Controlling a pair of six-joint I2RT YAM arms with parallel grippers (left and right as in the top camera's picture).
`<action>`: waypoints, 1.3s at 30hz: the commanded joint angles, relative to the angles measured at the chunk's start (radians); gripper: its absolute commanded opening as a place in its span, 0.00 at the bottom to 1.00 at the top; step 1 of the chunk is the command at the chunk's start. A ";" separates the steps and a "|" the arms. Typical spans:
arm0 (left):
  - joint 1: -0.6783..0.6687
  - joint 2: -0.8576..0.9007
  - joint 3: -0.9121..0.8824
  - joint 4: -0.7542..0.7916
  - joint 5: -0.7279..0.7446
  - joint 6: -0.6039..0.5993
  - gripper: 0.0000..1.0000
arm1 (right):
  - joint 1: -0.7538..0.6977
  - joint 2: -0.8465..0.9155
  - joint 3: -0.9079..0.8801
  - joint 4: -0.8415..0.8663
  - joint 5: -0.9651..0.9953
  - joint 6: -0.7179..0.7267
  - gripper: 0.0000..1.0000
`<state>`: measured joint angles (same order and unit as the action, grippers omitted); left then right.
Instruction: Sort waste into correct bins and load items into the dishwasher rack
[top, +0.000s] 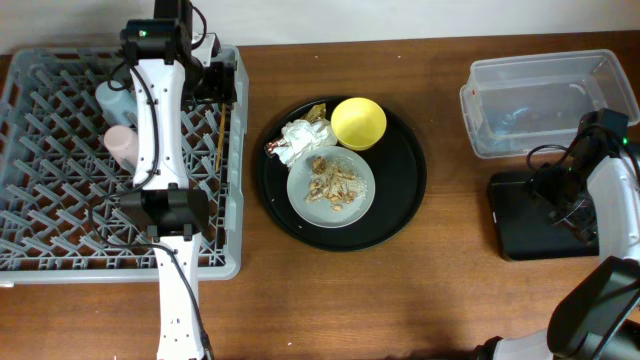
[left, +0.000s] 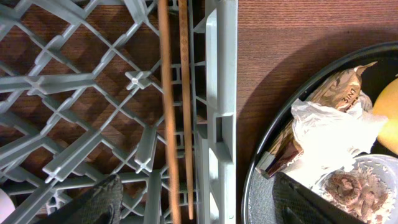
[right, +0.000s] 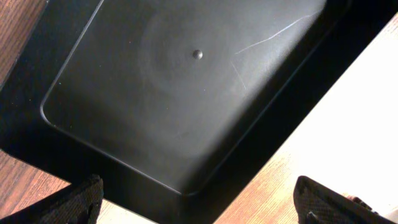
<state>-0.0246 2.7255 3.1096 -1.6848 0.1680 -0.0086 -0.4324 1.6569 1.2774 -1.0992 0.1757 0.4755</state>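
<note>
Looking straight down past the left gripper (left: 199, 205), its two fingers (left: 102, 202) sit wide apart at the bottom corners with nothing between them. Two chopsticks (left: 168, 112) lie side by side inside the grey dishwasher rack (left: 214, 93), right along its side wall. Brown table (left: 292, 37) next to it, then the round black tray (left: 311, 84) with a brown wrapper (left: 339, 90), a crumpled napkin (left: 329, 137), a plate (left: 367, 168) with food scraps (left: 345, 185) and a sliver of yellow bowl (left: 388, 118).

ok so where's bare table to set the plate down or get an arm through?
Widest bare table lies between the round black tray and the clear tub and flat black tray. The front strip below the round tray is free too. Tight: the gap between dishwasher rack and round tray. The round tray itself is crowded with bowl, plate, napkin.
</note>
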 joint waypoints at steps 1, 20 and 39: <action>0.008 0.002 0.001 -0.003 -0.006 -0.007 0.77 | -0.006 0.005 0.013 -0.001 0.016 0.012 0.98; 0.193 -0.829 -0.448 -0.003 -0.368 -0.384 0.99 | -0.006 0.005 0.013 -0.001 0.016 0.012 0.98; 0.560 -0.893 -0.831 -0.003 -0.179 -0.384 0.99 | 0.156 -0.131 0.061 -0.002 -0.740 -0.221 0.98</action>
<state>0.5316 1.8587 2.2810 -1.6871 -0.0212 -0.3836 -0.3721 1.6356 1.2785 -1.1080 -0.4805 0.3538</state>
